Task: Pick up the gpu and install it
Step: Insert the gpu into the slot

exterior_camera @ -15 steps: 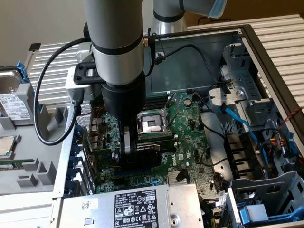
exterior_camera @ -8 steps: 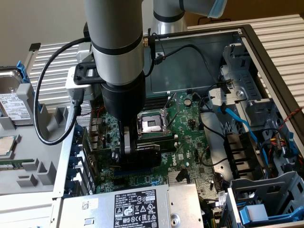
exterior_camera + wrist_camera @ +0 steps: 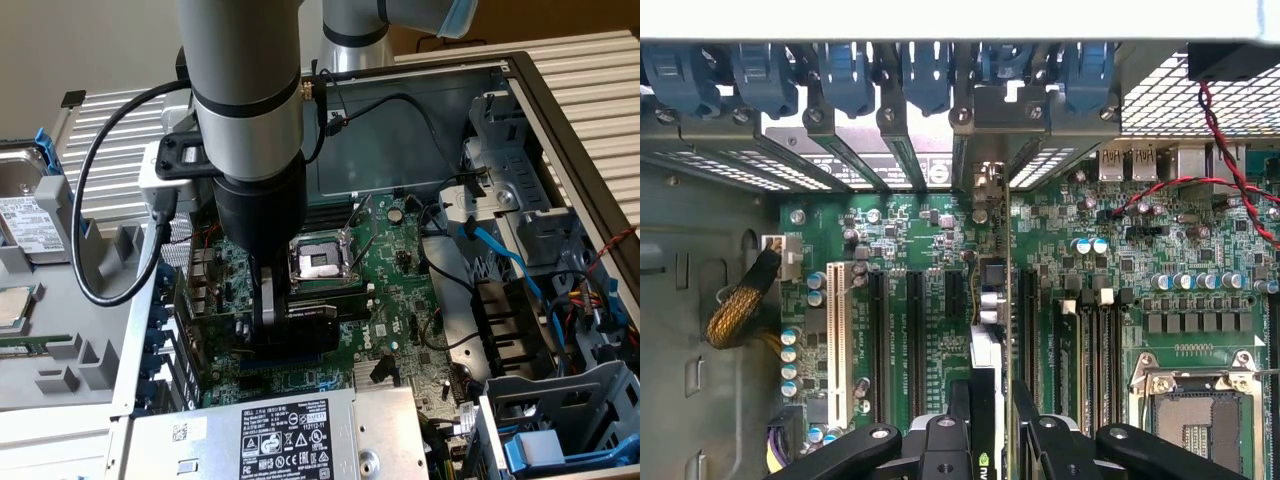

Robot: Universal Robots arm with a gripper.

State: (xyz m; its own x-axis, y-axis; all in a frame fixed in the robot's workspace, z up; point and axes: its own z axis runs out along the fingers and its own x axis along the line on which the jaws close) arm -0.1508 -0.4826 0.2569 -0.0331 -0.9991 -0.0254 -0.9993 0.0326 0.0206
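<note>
Black fingers (image 3: 985, 425) clamp the gpu (image 3: 987, 345) edge-on, partly closed on its thin body, and hold it upright just above the motherboard (image 3: 920, 240). In the exterior view the gripper (image 3: 268, 315) stands low inside the open computer case (image 3: 560, 130), the card (image 3: 300, 318) between the expansion slots (image 3: 912, 330) and the empty processor socket (image 3: 318, 262). The installing step seems to be in hand: the card looks lined up with a slot, its bracket end toward the rear blue latches (image 3: 850, 75). Seating it would call for a straight downward press, keeping the edge connector square to the slot.
</note>
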